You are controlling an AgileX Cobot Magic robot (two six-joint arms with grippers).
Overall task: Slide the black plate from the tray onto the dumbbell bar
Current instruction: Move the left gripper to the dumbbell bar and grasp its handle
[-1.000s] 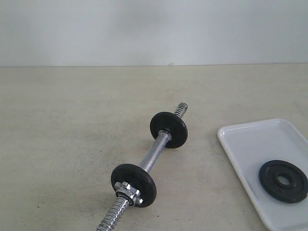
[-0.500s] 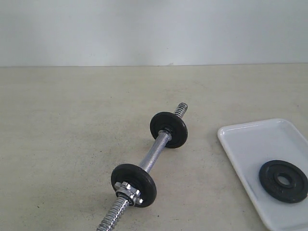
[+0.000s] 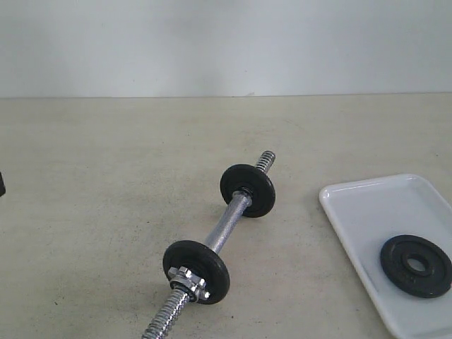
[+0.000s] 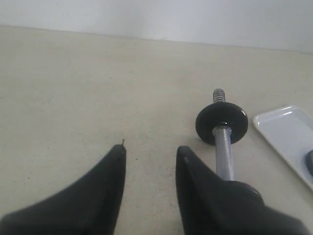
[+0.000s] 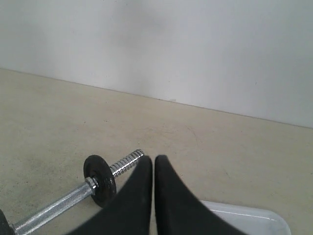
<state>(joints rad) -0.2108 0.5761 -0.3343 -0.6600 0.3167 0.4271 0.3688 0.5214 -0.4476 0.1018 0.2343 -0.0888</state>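
The black plate (image 3: 415, 265) lies flat in the white tray (image 3: 367, 212) at the right. The dumbbell bar (image 3: 227, 226) lies on the table left of the tray, with one black disc (image 3: 247, 190) near its far threaded end and another (image 3: 195, 271) behind a silver nut collar (image 3: 189, 280). My left gripper (image 4: 150, 151) is open over bare table beside the bar (image 4: 223, 152); only a dark sliver of it (image 3: 1, 185) shows at the exterior view's left edge. My right gripper (image 5: 152, 160) is shut and empty, above the table between the bar's threaded end (image 5: 126, 163) and the tray (image 5: 244, 215).
A pale wall (image 3: 226, 42) stands behind the beige table (image 3: 106, 176). The tray (image 4: 286, 132) runs off the exterior view's right and bottom edges. The bar's near threaded end (image 3: 166, 316) reaches the bottom edge.
A dark sliver of my left gripper has come into the exterior view at its left edge. The bar, the discs, the tray and the plate have not moved.
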